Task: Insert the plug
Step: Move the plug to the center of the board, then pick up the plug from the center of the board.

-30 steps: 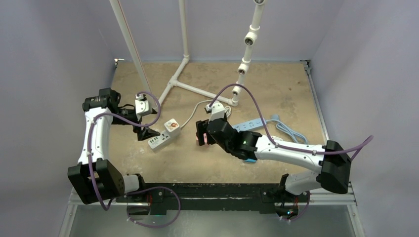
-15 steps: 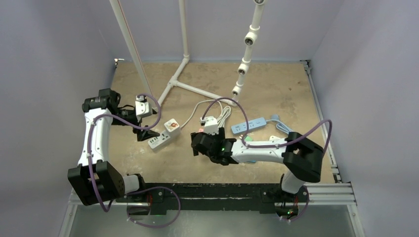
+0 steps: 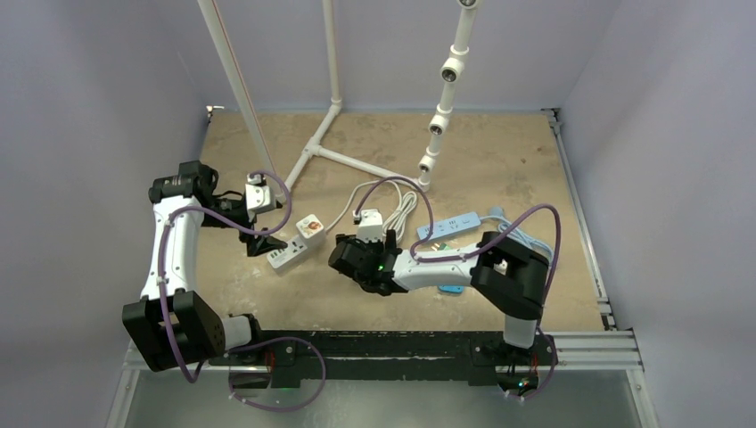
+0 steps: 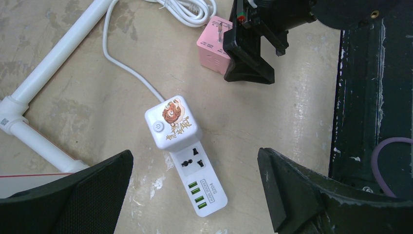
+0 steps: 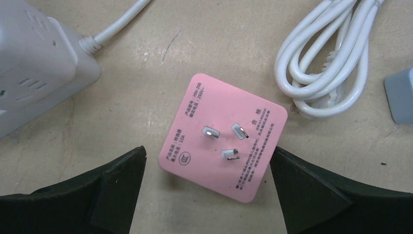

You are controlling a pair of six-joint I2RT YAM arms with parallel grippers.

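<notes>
The pink plug [image 5: 224, 136] lies flat on the table with its three prongs facing up. My right gripper [image 5: 208, 152] hovers over it, open, one finger on each side and neither touching it. From the left wrist view the plug [image 4: 210, 51] shows just beside the right gripper [image 4: 248, 58]. The white power strip [image 4: 195, 180], with a cartoon-printed cube at its head and a free socket below, lies under my open left gripper [image 4: 195, 158]. From above, the left gripper [image 3: 263, 241] sits at the strip's [image 3: 297, 242] left end and the right gripper [image 3: 352, 259] to its right.
A coiled white cable [image 5: 321, 63] lies right behind the plug. A blue power strip [image 3: 448, 226] with its grey-blue cord lies to the right. A white pipe frame [image 3: 357, 160] stands at the back, with a slanted pole over the left arm.
My right arm has folded in and lowered its gripper over the pink plug, and its jaws have widened. The left arm has not moved.
</notes>
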